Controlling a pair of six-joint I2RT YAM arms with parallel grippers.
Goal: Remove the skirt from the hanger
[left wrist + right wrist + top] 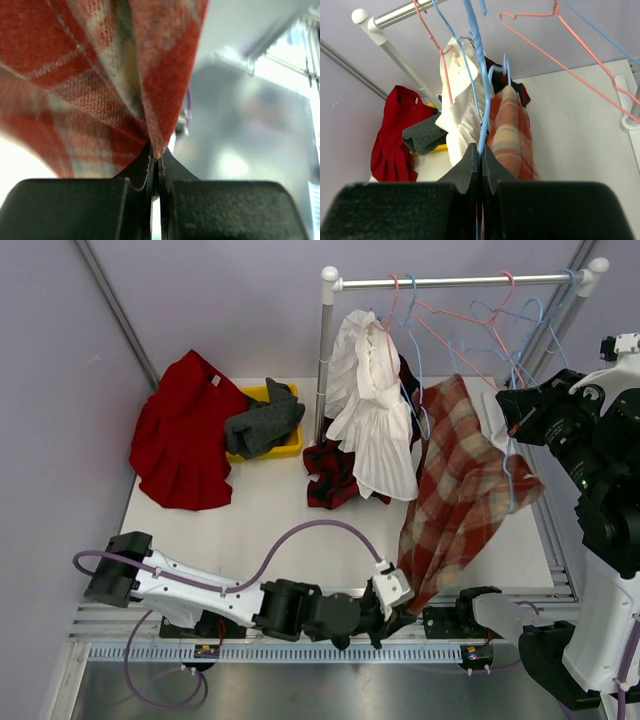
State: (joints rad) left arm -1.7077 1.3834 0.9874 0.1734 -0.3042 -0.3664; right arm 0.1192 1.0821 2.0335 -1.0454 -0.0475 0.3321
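The red and cream plaid skirt (455,495) hangs slanted on a blue hanger (511,480) below the rail. My left gripper (397,614) is shut on the skirt's lowest corner near the table's front edge. In the left wrist view the cloth (100,60) runs up from the closed gripper (157,156). My right gripper (516,426) is raised at the right and shut on the blue hanger wire. In the right wrist view the wire (483,100) passes between the closed gripper (480,149), with the skirt (512,135) just beyond.
A rail (450,282) holds several pink and blue hangers and a white pleated garment (375,425). A dark plaid garment (330,475) hangs behind the white one. A red garment (185,435) and a yellow bin (285,445) with grey cloth (265,420) sit at the back left.
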